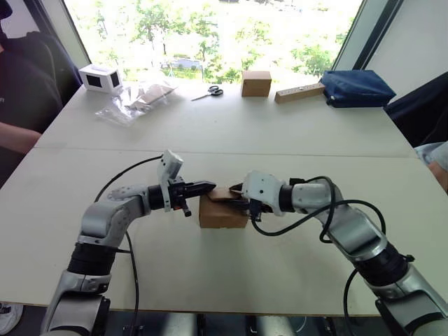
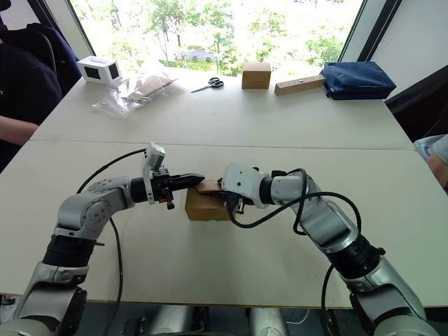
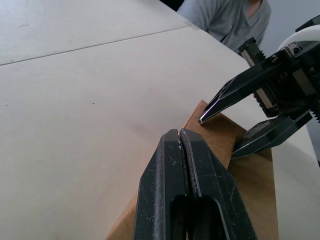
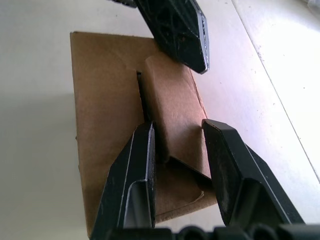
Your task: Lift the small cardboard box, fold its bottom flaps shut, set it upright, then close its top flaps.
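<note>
meeting over: small cardboard box (image 1: pixel 222 212), standing on the near half of the table (image 1: pixel 231 126), between both grippers.
left arm: elbow bent, forearm level, reaching in from 9 o'clock of the box.
left gripper (image 3: pixel 180 134): clenched, holding nothing, tip over the box's top edge.
right arm: elbow bent, reaching in from 3 o'clock.
right gripper (image 4: pixel 182 132): fingers spread apart, straddling a top flap (image 4: pixel 172 107), which is partly raised.
far edge, 12 o'clock: scissors (image 1: pixel 208 92), cube-shaped brown box (image 1: pixel 256 82), tan block (image 1: pixel 299 92), blue pouch (image 1: pixel 355 87).
</note>
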